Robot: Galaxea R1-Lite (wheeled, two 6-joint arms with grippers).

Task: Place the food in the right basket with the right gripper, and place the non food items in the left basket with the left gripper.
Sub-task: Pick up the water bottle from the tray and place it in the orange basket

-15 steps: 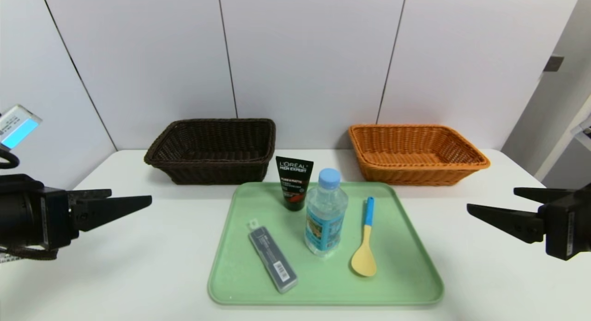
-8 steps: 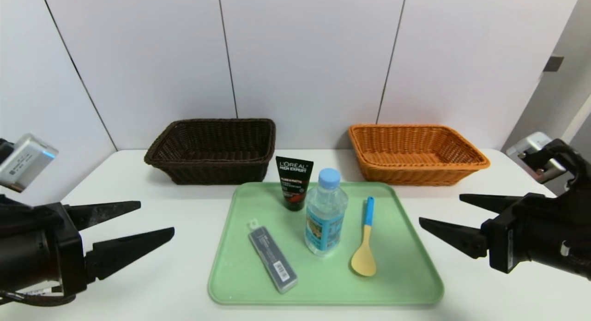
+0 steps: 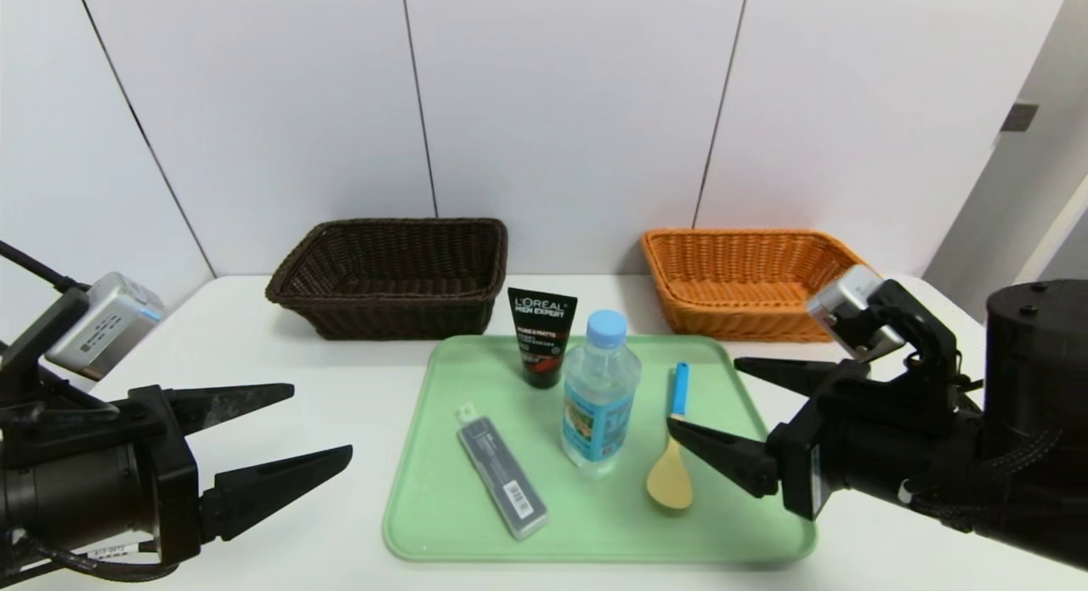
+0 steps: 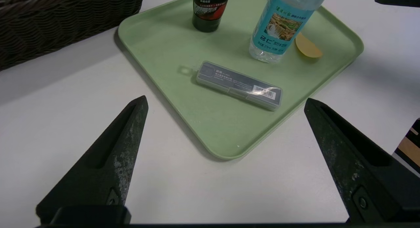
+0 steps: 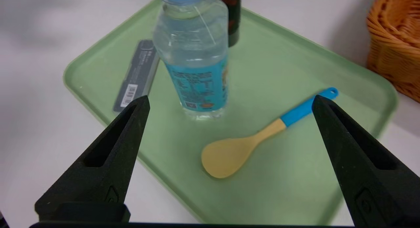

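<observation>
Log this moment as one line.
right claw: open, empty, above tray | left claw: open, empty, left of tray | bottle: upright on tray | baskets: nothing visible inside

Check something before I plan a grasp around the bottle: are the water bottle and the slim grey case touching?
Apart. The head view shows bare green tray between the water bottle's base and the grey case.

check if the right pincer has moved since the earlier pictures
Yes. In the head view the right pincer has moved left and now hangs over the right side of the green tray.
</observation>
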